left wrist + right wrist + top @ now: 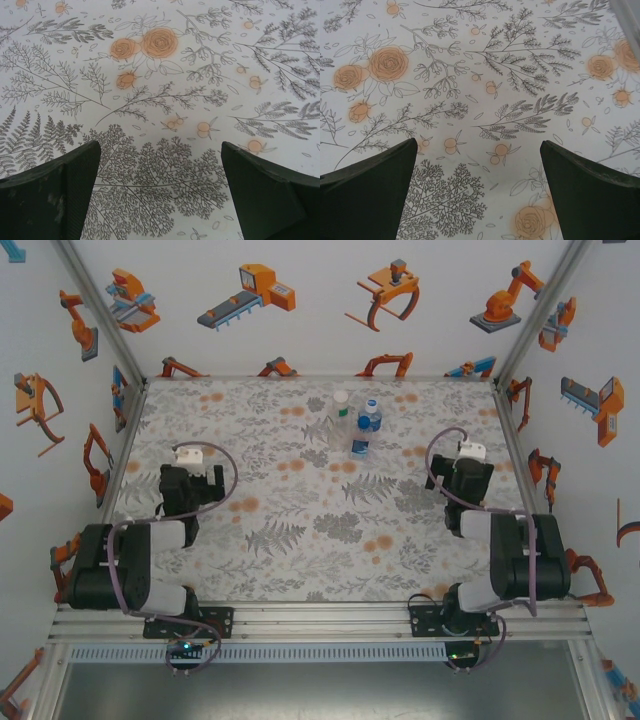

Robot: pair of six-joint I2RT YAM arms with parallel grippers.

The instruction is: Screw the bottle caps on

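Observation:
The bottles stand close together at the back middle of the table. One is clear (338, 423) with a white cap (341, 397) at its top. To its right is one with a blue label (369, 422), and another blue patch (360, 448) shows just in front of it. They are too small for me to tell whether any cap is screwed down. My left gripper (190, 478) hangs over the left of the table, far from the bottles. In the left wrist view it is open (160, 165) over bare cloth. My right gripper (462, 475) hangs over the right side, also open (477, 160) with nothing between its fingers.
The table wears a cloth (300, 530) printed with grey ferns and orange roses. Metal frame posts (515, 445) and white walls with robot pictures close in the left, right and back. A grey post edge (627, 15) shows at the upper right of the right wrist view.

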